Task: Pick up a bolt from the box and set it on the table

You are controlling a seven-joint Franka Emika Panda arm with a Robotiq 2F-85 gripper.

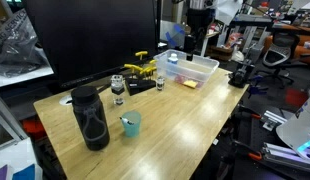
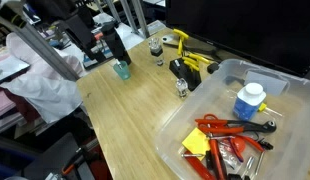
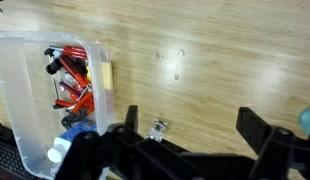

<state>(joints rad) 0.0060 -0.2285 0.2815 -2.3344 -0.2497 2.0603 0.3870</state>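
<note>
While the end effector (image 3: pixel 190 122) hovers over the worktop (image 3: pixel 215 50) with its fingers spread wide, a small silvery bolt (image 3: pixel 160 126) lies on the bare wood in the gap between them, nearer the finger on the box side. The box (image 3: pixel 23 100) stands just beside that finger, apart from the bolt, and holds red pliers (image 3: pixel 73 88) and a white-capped bottle (image 2: pixel 250 100).
</note>
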